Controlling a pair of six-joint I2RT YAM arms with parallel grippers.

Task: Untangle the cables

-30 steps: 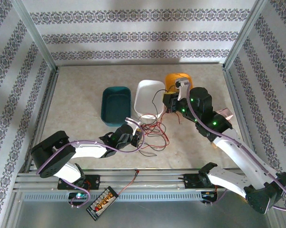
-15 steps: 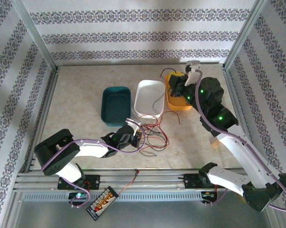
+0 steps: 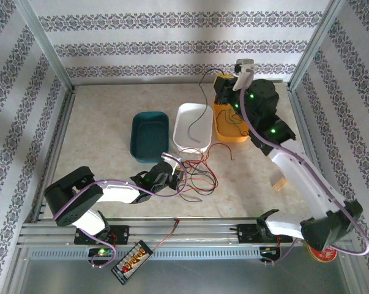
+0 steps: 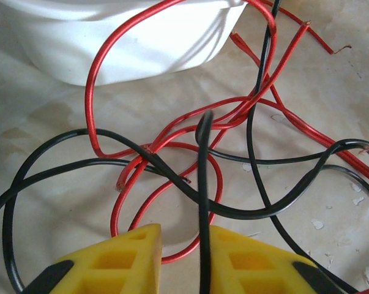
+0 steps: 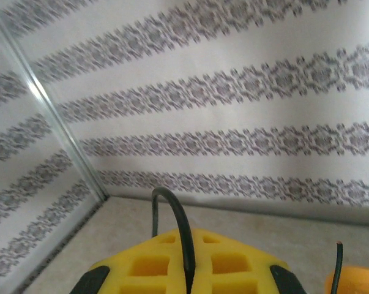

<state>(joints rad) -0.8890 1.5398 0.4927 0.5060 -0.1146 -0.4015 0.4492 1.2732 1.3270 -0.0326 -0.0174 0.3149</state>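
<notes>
Three containers stand in a row at mid-table. First, a teal rectangular plastic tray, bare inside. Second, a white rectangular plastic tray, crossed by one thin dark strand. Third, an orange plastic tray, partly covered by the right arm; it holds dark strands that we cannot make out. We record the tangle of thin red and black cables on the table just beside the white tray's near rim. The left hand sits low over it with its fingers apart, a black strand running up through the gap. The right hand is raised above the back of the orange tray near the back wall, pressed together on a black cable that arcs down across the white tray. Open table lies left of the teal tray and right of the tangle, and an aluminium frame bounds the sides. In the left wrist view, most strand ends run out of frame.
</notes>
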